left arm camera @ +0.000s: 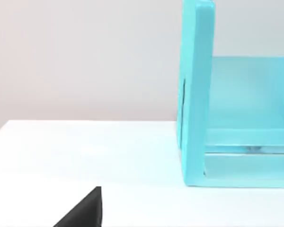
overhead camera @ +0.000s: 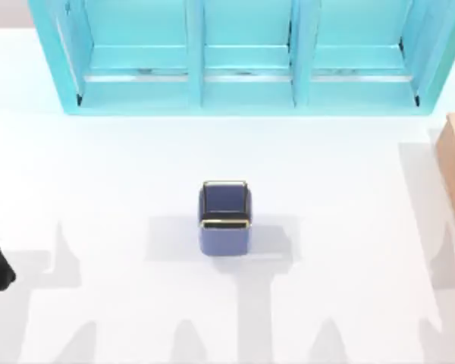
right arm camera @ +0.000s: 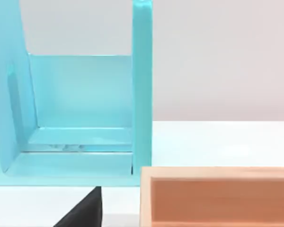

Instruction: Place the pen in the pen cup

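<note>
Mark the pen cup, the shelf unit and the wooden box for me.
pen cup (overhead camera: 224,231), top view, front wall.
shelf unit (overhead camera: 243,97), top view, front ledge.
wooden box (right arm camera: 217,201), right wrist view, near side wall.

The top view is looking down from above the white desk (overhead camera: 121,167), taking in the pen cup (overhead camera: 225,218) at centre and the turquoise shelf unit (overhead camera: 243,57) along the far edge. Both wrist cameras are sitting low, facing level across the desk toward that shelf unit: the left one is catching its left end (left arm camera: 196,94), the right one its right end (right arm camera: 142,90) with the tan wooden box (right arm camera: 217,196) close in front.
</note>
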{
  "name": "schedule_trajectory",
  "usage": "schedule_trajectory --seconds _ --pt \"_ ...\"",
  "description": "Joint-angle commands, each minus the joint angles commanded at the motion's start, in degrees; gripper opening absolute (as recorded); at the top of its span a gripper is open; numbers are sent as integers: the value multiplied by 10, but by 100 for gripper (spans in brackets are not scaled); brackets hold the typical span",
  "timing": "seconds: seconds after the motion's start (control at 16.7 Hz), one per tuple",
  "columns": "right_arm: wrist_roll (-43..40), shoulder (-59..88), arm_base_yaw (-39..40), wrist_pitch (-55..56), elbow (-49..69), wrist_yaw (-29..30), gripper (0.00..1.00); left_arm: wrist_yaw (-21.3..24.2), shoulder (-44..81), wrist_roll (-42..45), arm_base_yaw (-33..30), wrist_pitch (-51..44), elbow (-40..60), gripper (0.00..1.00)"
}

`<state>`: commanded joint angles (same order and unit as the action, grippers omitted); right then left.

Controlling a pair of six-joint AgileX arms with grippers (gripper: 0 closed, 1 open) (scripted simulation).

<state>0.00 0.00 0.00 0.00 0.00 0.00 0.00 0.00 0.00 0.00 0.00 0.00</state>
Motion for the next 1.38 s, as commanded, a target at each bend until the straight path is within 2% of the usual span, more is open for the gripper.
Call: schedule_trajectory --seconds 0.3,0.6,0.84,1.38 --pt "0 0 0 0 0 0 100 6 33 -7 19 -10 22 100" --pt "0 0 0 0 0 0 100 40 179 -34 92 -59 121 100" --pt "0 0 0 0 0 0 100 91 352 -64 172 -122 239 100" --pt "0 0 0 0 0 0 100 235 794 -134 364 -295 536 100"
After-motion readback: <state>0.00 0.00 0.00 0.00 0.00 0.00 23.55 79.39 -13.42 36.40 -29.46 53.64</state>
